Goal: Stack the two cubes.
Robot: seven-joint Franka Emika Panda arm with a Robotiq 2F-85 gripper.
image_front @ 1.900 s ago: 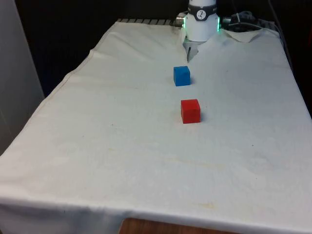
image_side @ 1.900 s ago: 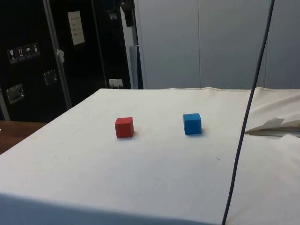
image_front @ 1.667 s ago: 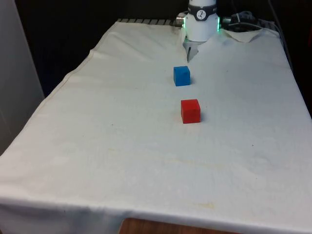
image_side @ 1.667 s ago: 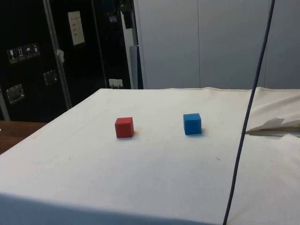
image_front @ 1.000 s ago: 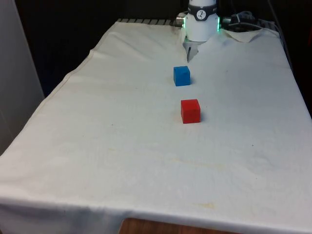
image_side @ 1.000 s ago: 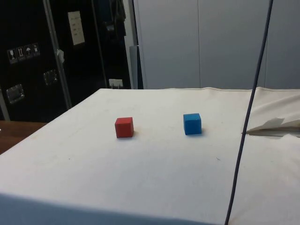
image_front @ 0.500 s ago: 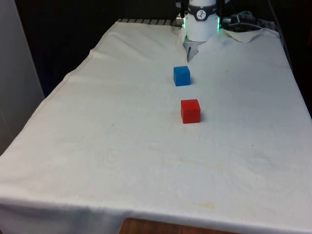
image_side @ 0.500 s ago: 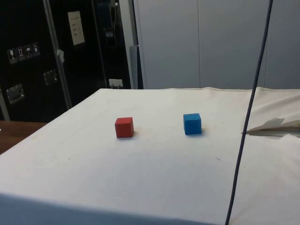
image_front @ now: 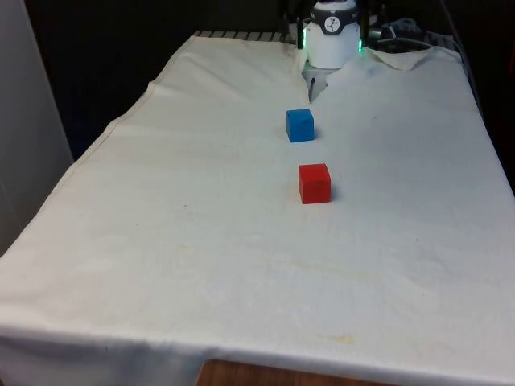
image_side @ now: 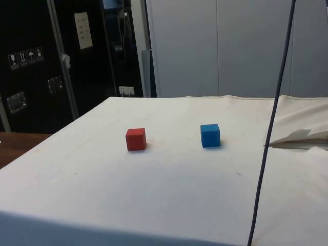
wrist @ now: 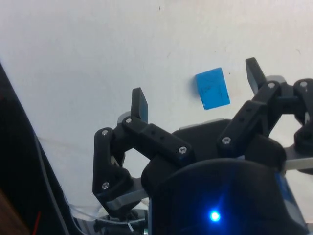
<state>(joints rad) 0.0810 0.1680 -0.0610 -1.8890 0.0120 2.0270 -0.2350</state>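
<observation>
A blue cube [image_front: 300, 125] rests on the white cloth at mid-table, and a red cube [image_front: 315, 183] sits apart from it, nearer the front camera. The side view has the red cube [image_side: 136, 139] to the left of the blue cube [image_side: 210, 135]. In the wrist view my gripper [wrist: 196, 91] hangs high above the cloth, open, with nothing between its fingers. The blue cube [wrist: 212, 88] lies far below, between the two fingertips as seen from the wrist.
A dark cable [image_side: 271, 123] hangs down across the side view's right. The cloth is rumpled into a fold [image_side: 300, 137] near the robot's base [image_front: 333, 40]. The table's edge [image_front: 105, 137] runs along the front view's left.
The cubes have not moved. At the top of the front view, dark parts of the arm have come into sight beside the base.
</observation>
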